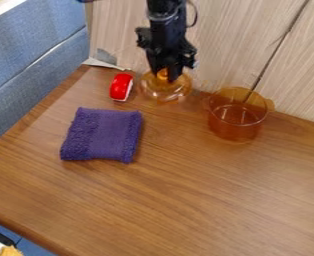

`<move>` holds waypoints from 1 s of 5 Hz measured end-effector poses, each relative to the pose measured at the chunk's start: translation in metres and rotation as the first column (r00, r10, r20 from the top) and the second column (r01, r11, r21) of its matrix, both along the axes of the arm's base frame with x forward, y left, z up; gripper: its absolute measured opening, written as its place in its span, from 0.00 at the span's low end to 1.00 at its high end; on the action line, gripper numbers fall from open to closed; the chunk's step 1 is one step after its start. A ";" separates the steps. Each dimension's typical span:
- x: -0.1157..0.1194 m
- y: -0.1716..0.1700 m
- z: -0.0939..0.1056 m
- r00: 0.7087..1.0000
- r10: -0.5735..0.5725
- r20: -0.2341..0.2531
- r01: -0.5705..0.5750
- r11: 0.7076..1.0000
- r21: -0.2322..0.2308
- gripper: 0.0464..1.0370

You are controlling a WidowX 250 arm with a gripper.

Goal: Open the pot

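Brown wood-grain tabletop (186,200) against pale panelling (233,40); blue upholstery (33,60) alongside; tool (164,78) closed on amber lid (166,92)

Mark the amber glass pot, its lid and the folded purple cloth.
Amber glass pot (234,131): camera view, on the front side wall.
Lid (165,93): camera view, on the glass dome below the knob.
Folded purple cloth (103,135): camera view, on the middle of its top face.

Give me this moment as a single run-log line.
task: open the pot | gripper: at knob of lid, grip unclear | lid: off pot, at table's wall side | pot: uncovered
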State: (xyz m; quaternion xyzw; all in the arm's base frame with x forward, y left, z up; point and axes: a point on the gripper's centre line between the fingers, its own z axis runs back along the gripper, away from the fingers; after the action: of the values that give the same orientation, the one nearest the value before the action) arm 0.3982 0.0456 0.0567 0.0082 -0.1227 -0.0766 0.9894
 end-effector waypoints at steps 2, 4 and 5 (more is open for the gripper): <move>0.006 0.010 -0.035 0.997 0.007 -0.077 -0.007 1.000 -0.001 0.35; 0.015 0.008 -0.049 0.994 -0.018 -0.105 0.018 1.000 -0.003 0.35; 0.018 0.009 -0.049 0.994 -0.013 -0.109 0.013 1.000 0.001 0.39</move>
State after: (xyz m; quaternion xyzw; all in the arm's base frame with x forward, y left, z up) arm 0.4163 0.0543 0.0072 0.0042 -0.0683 -0.0833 0.9942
